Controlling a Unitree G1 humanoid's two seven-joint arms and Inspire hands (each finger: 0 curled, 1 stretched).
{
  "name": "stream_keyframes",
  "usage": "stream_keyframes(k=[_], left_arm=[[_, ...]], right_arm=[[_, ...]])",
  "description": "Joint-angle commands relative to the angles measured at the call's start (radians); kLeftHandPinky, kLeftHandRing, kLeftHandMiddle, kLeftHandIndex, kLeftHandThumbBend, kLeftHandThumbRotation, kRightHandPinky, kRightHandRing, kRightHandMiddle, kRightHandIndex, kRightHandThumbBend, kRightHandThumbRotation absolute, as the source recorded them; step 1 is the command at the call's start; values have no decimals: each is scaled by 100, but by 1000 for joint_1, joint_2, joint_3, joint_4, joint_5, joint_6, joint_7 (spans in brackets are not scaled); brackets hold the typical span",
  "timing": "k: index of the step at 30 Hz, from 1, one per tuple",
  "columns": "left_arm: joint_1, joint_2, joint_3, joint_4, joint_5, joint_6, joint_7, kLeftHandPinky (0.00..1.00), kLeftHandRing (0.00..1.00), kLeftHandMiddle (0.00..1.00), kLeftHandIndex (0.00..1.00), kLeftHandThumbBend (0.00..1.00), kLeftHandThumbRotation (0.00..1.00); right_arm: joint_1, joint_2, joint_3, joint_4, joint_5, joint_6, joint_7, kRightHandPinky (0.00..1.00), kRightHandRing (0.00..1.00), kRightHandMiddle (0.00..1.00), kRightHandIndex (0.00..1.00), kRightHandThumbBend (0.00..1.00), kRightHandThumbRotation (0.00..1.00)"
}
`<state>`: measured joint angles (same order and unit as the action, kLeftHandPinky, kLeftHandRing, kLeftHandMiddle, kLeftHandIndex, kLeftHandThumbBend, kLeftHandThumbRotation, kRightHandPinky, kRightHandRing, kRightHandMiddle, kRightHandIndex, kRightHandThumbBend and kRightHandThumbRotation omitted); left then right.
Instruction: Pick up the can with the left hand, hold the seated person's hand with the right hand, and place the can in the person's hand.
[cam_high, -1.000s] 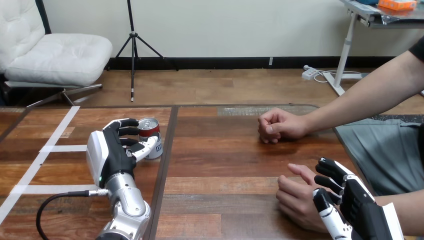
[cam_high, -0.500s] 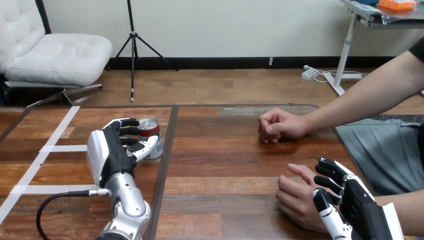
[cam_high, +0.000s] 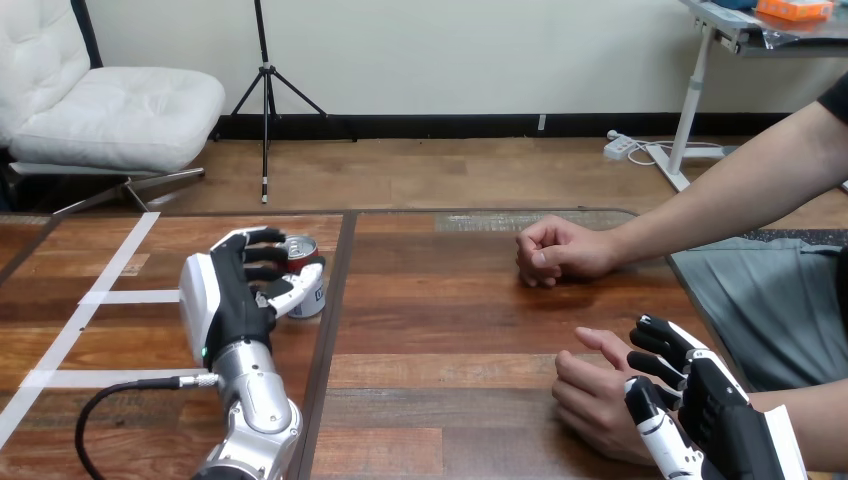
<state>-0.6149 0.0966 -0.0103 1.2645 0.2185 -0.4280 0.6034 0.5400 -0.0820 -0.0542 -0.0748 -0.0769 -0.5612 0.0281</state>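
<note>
Change: against the frame half a second back, we find the left hand (cam_high: 232, 300) shifted slightly toward the can (cam_high: 304, 258), and its fingers now cover more of the can's upper side. Everything else lies as before.
Right hand: nearest to us, at the lower right edge. We see it by the wrist side of the person's near hand (cam_high: 592, 395), not gripping it. We cannot tell whether it touches that hand or is only held close to it.
Person's near hand: on the table (cam_high: 450, 330), loosely curled, thumb pointing away from us.
Left hand: left of centre, back shell toward us. Its fingers are in front of the can and its thumb crosses the near side, and the can stays put as the hand moves, so we read it as not holding the can.
Can: upright, just left of the table's dark centre seam and right of the white tape lines (cam_high: 110, 297). Its base is on the table.
Person's far hand (cam_high: 553, 250): closed in a fist, resting on the table, well apart from both robot hands and the can.
</note>
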Motion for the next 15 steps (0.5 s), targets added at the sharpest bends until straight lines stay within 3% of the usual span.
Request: stream_keyframes(k=[1, 6, 15], left_arm=[[-12, 3, 4, -32, -2, -70, -11, 54, 59, 62, 62, 59, 0], [11, -1, 9, -43, -12, -96, -15, 55, 59, 63, 62, 59, 0], [84, -1, 9, -92, -15, -194, -28, 54, 58, 61, 61, 60, 0]], right_arm=[[-52, 2, 2, -36, 3, -17, -5, 73, 81, 84, 83, 54, 62], [-56, 5, 3, -35, 5, -15, -6, 73, 81, 84, 83, 55, 62], [-67, -2, -3, -23, -2, -20, -8, 73, 81, 84, 83, 55, 62]])
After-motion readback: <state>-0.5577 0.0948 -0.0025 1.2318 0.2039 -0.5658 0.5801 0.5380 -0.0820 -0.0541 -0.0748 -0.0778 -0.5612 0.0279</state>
